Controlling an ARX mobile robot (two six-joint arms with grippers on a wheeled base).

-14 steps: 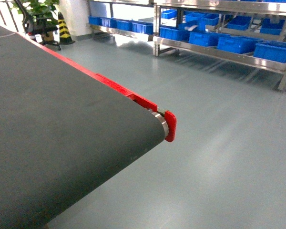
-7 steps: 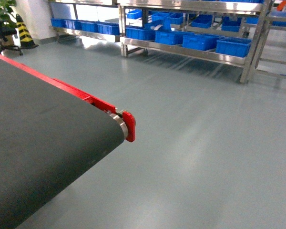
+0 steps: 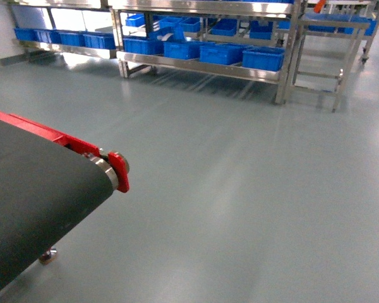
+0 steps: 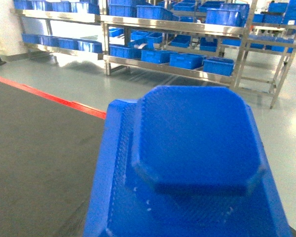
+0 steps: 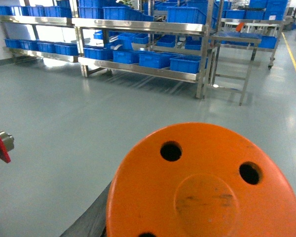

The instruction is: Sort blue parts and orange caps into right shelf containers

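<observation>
1. Here, a blue part (image 4: 197, 143) fills the left wrist view and an orange cap (image 5: 207, 187) the right; neither pincer shows, so grip cannot be told.
2. Blue shelf containers (image 3: 263, 58) stand well apart across the floor; delivery seems left.

Orange cap (image 5: 207, 187) fills foreground, blue crates (image 5: 153, 59) on far shelf.

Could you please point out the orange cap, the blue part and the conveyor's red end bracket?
Orange cap (image 5: 207, 187): right wrist view, top face.
Blue part (image 4: 197, 138): left wrist view, raised top face.
Red bracket (image 3: 120, 172): head view, end plate.
</observation>
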